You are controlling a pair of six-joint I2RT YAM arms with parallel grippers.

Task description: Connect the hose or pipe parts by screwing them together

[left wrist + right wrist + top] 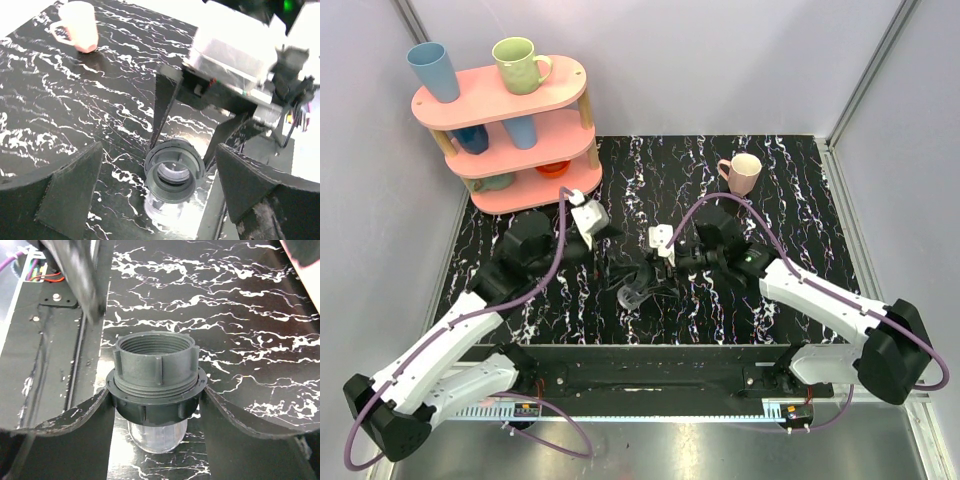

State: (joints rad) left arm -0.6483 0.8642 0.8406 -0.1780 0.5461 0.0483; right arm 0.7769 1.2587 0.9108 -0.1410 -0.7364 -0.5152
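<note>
Top view: two arms meet at frame centre above black marbled table [800, 200]. Short translucent grey plastic tube [636, 293] there, between grippers. Pink ceramic mug [742, 172] upper right.

Left wrist view: left gripper [157, 155] fingers spread wide either side of tube, not touching.

Right wrist view: right gripper [155, 400] clamped on small black ring-shaped fitting [150, 412]. Ring sits around tube's grey threaded end, at frame centre.

Shelf [485, 100] back-left, mug [744, 172] back-right — bare table [650, 165] between, behind fitting [150, 410].
</note>
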